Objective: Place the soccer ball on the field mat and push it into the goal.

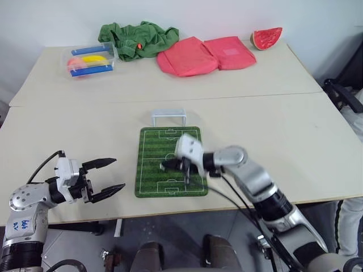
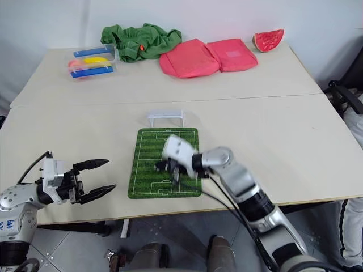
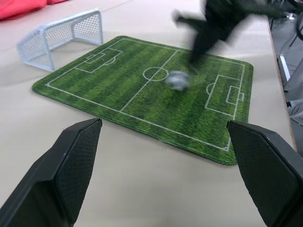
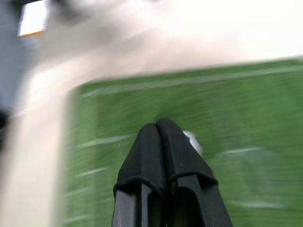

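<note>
The green striped field mat (image 1: 148, 170) lies near the table's front edge. The white goal (image 1: 168, 117) stands just past its far end. In the left wrist view the soccer ball (image 3: 177, 80) rests on the mat near the centre circle, blurred. My right gripper (image 1: 165, 166) is shut and empty, low over the middle of the mat, with its tips right beside the ball. In the right wrist view the shut fingers (image 4: 158, 142) cover most of the ball (image 4: 193, 142). My left gripper (image 1: 118, 174) hovers open and empty left of the mat, pointing toward it.
At the back of the table lie a green cloth (image 1: 139, 38), two red cloths (image 1: 204, 55), a watermelon slice (image 1: 267, 38) and a clear box (image 1: 91, 60) of blue and yellow items. A seam crosses the table behind the goal.
</note>
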